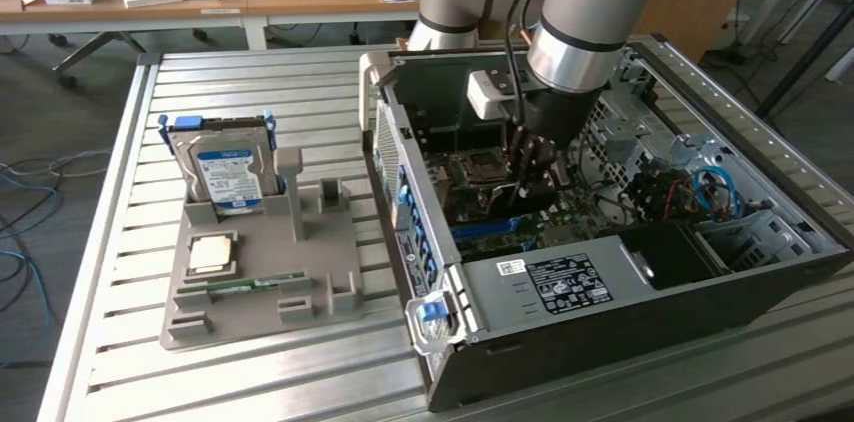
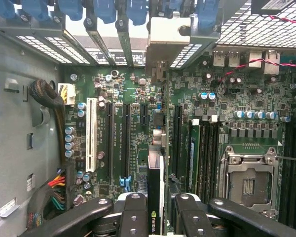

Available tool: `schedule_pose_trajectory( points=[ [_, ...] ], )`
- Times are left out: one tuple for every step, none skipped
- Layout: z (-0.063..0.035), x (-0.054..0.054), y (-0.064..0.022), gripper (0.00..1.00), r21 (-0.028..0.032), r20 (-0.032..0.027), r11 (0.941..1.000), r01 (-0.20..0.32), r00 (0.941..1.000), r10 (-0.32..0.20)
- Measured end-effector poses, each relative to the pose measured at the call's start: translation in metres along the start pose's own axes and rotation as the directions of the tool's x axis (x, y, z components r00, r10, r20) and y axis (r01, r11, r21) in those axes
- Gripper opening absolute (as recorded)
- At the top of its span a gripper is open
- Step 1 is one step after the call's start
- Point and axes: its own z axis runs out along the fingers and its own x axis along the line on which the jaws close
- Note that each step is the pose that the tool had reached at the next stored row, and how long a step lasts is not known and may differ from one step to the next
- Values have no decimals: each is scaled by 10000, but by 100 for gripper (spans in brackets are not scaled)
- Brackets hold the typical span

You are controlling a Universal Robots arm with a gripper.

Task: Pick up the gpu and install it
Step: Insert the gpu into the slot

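black gpu (image 2: 155,178), on edge, clamped in tool (image 2: 160,201), above motherboard (image 2: 138,94)

Exterior view overlooks the open computer case (image 1: 561,367) from above; wrist view closely faces its motherboard (image 2: 138,98), common to both.

Jaws inside open computer case (image 1: 574,362)

I see the open black metal computer case (image 1: 534,372) on the slatted metal table (image 1: 267,382), to the exterior view's right of the grey plastic parts tray (image 1: 254,242). Inside the case, my gripper (image 2: 155,210) clamps the thin black gpu card (image 2: 155,177) edge-on above the green motherboard (image 2: 133,89).
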Motion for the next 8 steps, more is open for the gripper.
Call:
schedule_pose_trajectory(
  points=[
    [0, 0, 0, 26, 0, 0, 10000, 0, 10000, 0],
    [0, 0, 2, 26, 0, 0, 10000, -1, 10000, 1],
    [1, -1, 8, 26, 1, 2, 10000, -3, 10000, 3],
    [1, -1, 13, 26, 1, 2, 10000, -2, 10000, 2],
    [1, -1, 17, 26, 1, 2, 10000, 0, 10000, 0],
    [1, -1, 18, 26, 0, 1, 10000, 1, 10000, -1],
    [0, 0, 18, 26, -1, 0, 10000, 1, 10000, -1],
    [0, 0, 18, 26, -1, 0, 10000, 1, 10000, -1]
  ],
)
